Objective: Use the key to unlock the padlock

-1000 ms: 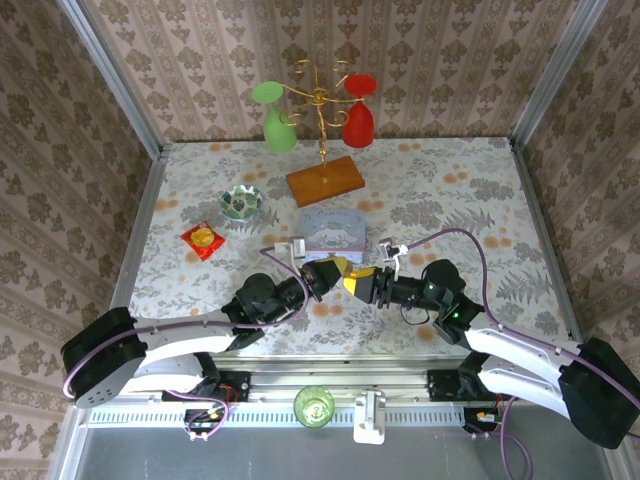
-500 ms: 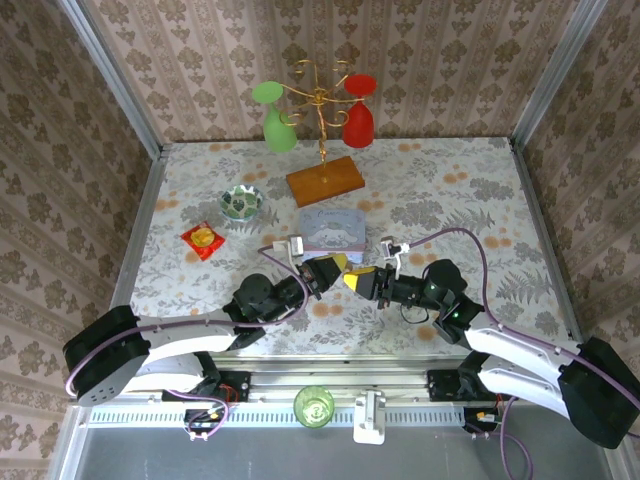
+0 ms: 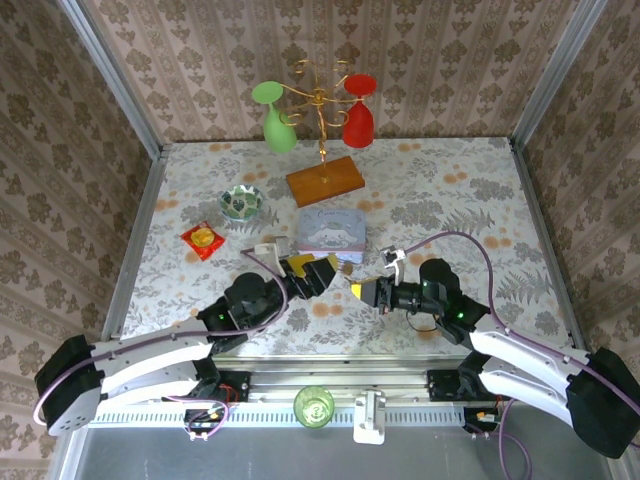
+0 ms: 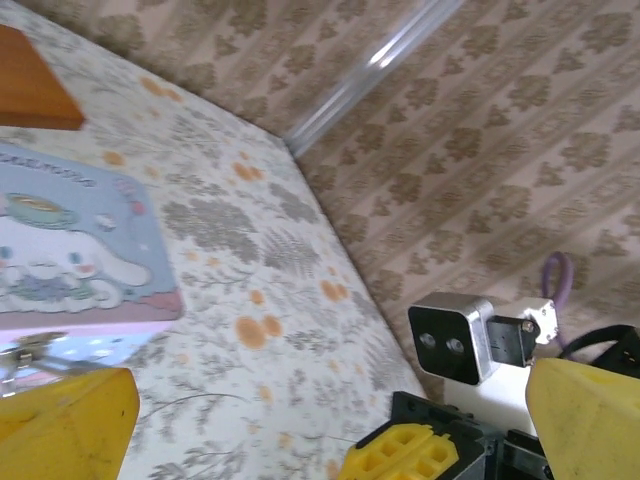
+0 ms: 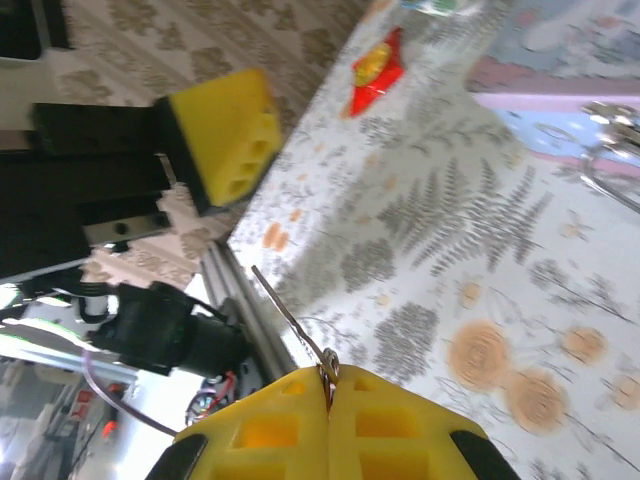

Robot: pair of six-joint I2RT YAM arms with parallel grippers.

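The right claw (image 3: pixel 358 290), at 5 o'clock of the pale blue tin (image 3: pixel 330 232), is clenched on the ringed head of the key (image 5: pixel 290 320), whose thin blade juts toward 10 o'clock in the right wrist view, clear of the tabletop (image 3: pixel 450 190). The left claw (image 3: pixel 312 270), at 6 o'clock of the tin, is released, fingers wide apart. The padlock (image 4: pixel 22 358) shows as a silvery glint at the tin's near edge, just above the left finger (image 4: pixel 60 425).

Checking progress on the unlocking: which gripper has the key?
The right gripper: its yellow fingers are shut on the thin key. The left gripper stands open.
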